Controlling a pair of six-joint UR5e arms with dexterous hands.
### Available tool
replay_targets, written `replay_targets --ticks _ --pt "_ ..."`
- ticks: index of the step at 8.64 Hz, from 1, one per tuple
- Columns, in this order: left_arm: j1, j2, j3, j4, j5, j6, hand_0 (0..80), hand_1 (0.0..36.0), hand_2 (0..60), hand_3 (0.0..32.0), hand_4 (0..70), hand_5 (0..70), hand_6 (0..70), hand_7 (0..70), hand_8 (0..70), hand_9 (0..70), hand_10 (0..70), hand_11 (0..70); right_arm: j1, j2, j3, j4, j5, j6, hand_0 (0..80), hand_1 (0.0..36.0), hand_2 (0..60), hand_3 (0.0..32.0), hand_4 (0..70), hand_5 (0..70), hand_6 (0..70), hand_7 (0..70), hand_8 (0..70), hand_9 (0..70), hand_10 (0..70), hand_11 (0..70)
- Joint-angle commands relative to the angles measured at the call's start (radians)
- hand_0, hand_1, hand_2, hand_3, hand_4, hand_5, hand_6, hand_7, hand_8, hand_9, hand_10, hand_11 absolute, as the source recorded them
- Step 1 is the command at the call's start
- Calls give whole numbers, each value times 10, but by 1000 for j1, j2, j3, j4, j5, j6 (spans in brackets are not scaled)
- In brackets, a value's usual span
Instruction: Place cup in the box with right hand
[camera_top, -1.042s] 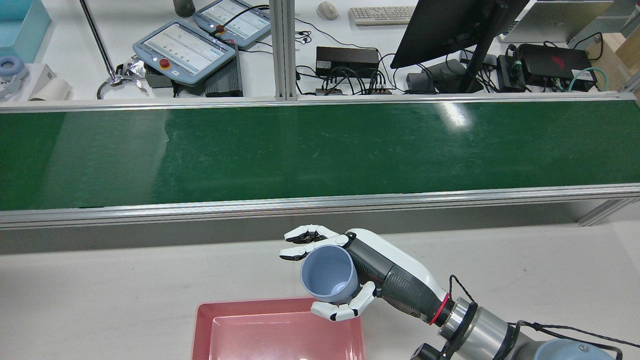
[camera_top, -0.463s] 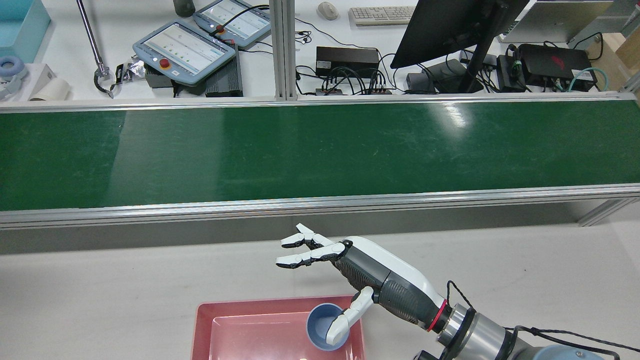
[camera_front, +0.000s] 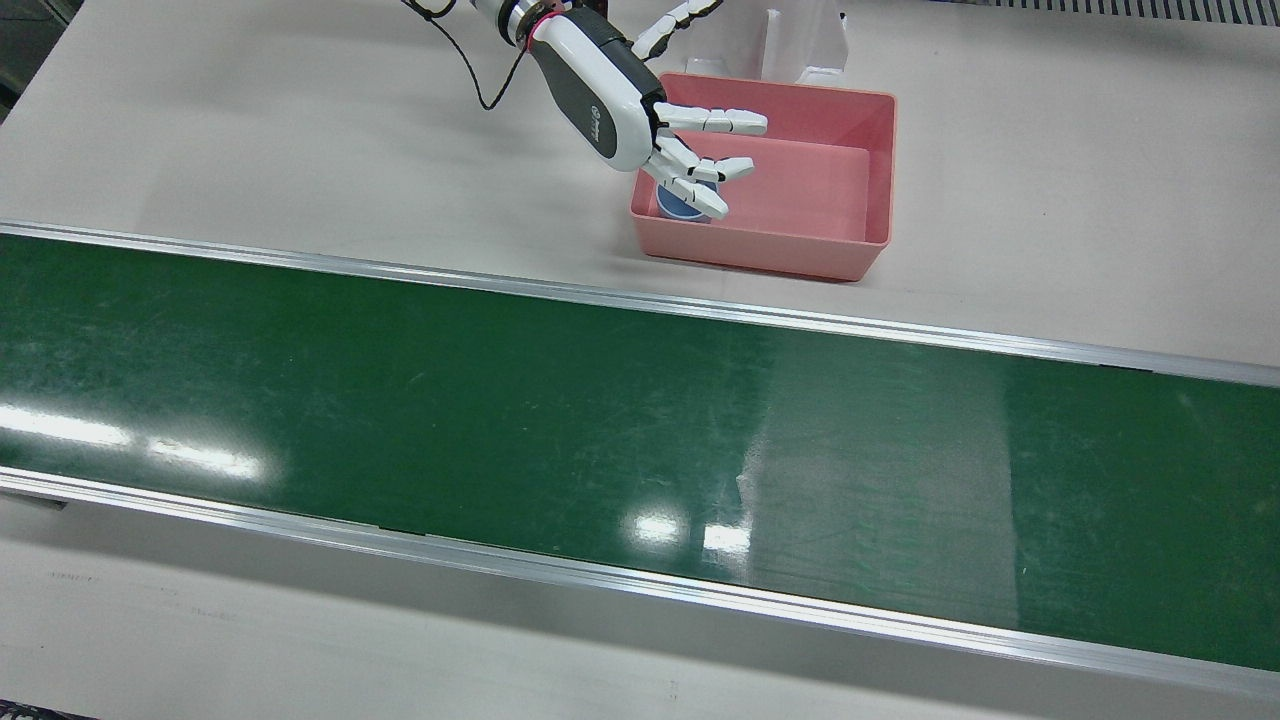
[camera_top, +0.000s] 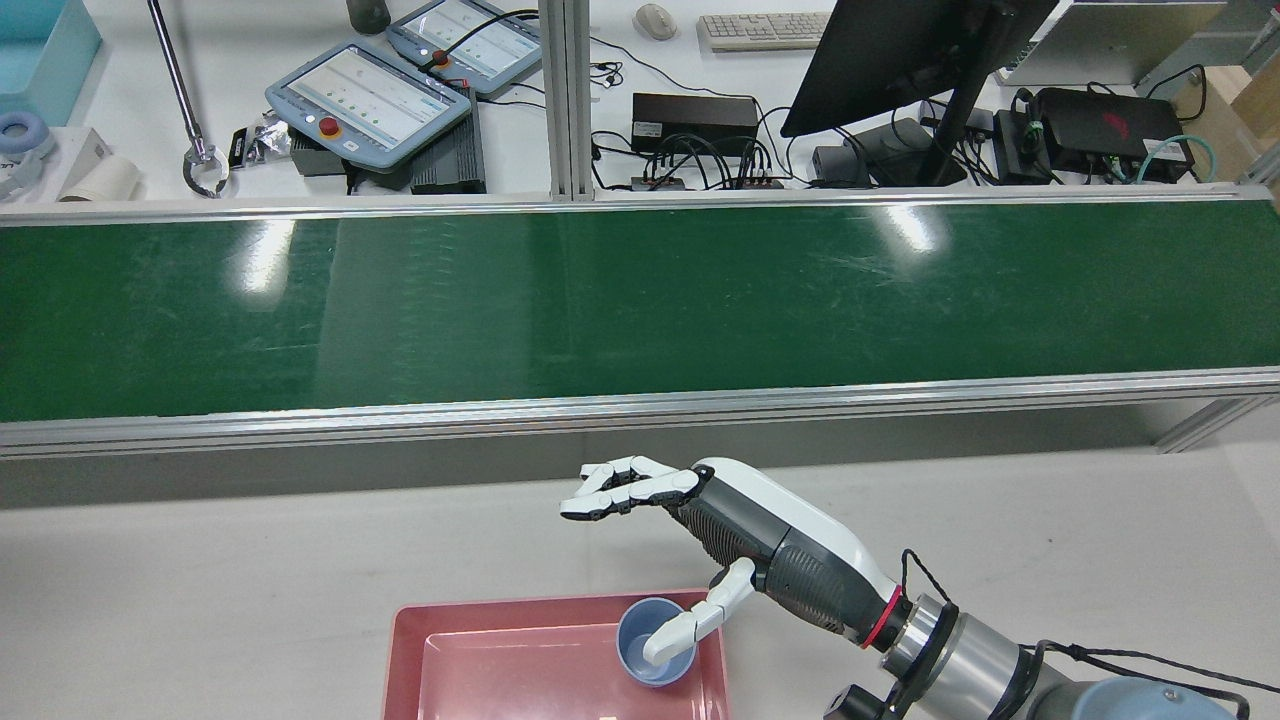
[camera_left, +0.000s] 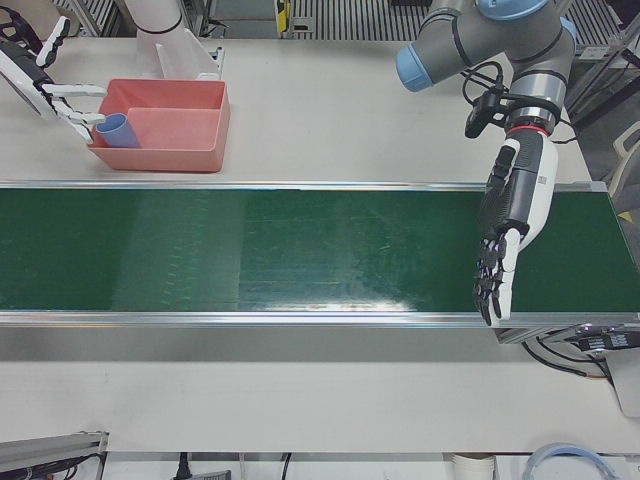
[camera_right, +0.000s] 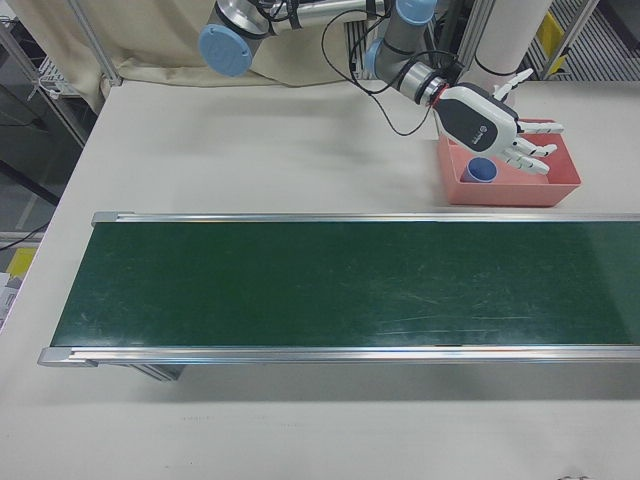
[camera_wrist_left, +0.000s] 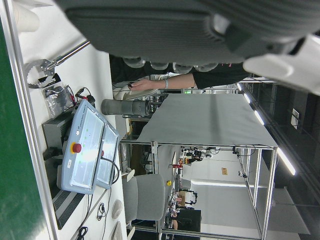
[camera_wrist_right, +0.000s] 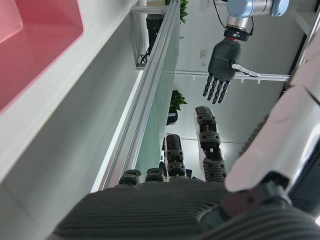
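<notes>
Cup (camera_top: 656, 641), blue and mouth-up, sits inside the pink box (camera_top: 480, 660), in the corner directly beneath the right hand (camera_top: 690, 530). That hand hovers over the box's edge with its fingers (camera_front: 706, 121) spread and holding nothing; in the rear view the thumb reaches down toward the cup's rim, and whether it touches cannot be told. In the front view the fingers fan out over the cup (camera_front: 684, 203), hiding most of it, while the palm stays outside the box (camera_front: 860, 170) wall on the arm's side. The right-front view shows the same: cup (camera_right: 481, 171) just below and in front of the right hand (camera_right: 500, 135), inside the box (camera_right: 560, 185). The box rests on the pale counter (camera_front: 250, 140), between the hand's arm base and the green conveyor belt (camera_front: 500, 430). The left hand (camera_left: 505, 240) hangs well apart over the far end of the belt, fingers extended nearly level across the belt and slightly apart, empty.
</notes>
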Motion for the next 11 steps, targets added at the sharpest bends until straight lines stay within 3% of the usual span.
replay_targets --ticks 1,2,3,5,6,7,8,9,10,11 --pt "0 -2 0 0 1 0 0 0 0 0 0 0 0 0 0 0 0 0 262 -12 24 -4 -8 10 416 72 180 0 199 57 227 700 269 513 160 238" --pt "0 0 -2 0 -1 0 0 0 0 0 0 0 0 0 0 0 0 0 368 -38 22 -4 -9 12 399 46 132 0 204 63 254 700 332 585 201 297" --pt "0 0 -2 0 -1 0 0 0 0 0 0 0 0 0 0 0 0 0 464 -88 10 -5 -15 39 409 32 86 0 224 63 250 700 332 587 207 304" --pt "0 0 -2 0 1 0 0 0 0 0 0 0 0 0 0 0 0 0 643 -220 -15 -5 -17 110 375 61 179 0 161 60 217 700 291 530 187 276" --pt "0 0 -2 0 -1 0 0 0 0 0 0 0 0 0 0 0 0 0 740 -272 -33 -4 -17 120 417 33 54 0 171 62 206 700 288 521 194 287" --pt "2 -2 -2 0 1 0 0 0 0 0 0 0 0 0 0 0 0 0 829 -277 -105 1 -28 180 413 27 37 0 168 62 202 700 291 521 203 299" --pt "0 -2 -2 0 1 0 0 0 0 0 0 0 0 0 0 0 0 0 909 -277 -177 12 -84 209 388 45 106 0 126 62 190 700 279 499 201 297" --pt "0 0 -2 0 -1 0 0 0 0 0 0 0 0 0 0 0 0 0 969 -285 -221 36 -107 211 439 22 0 0 148 55 153 602 215 401 162 242" --pt "0 0 -2 0 -1 0 0 0 0 0 0 0 0 0 0 0 0 0 1000 -305 -257 47 -124 210 439 50 34 0 142 36 70 241 64 144 77 121" --pt "0 -2 -2 2 1 0 0 0 0 0 0 0 0 0 0 0 0 0 1020 -302 -291 58 -170 208 419 77 107 0 121 25 24 36 0 7 27 50"
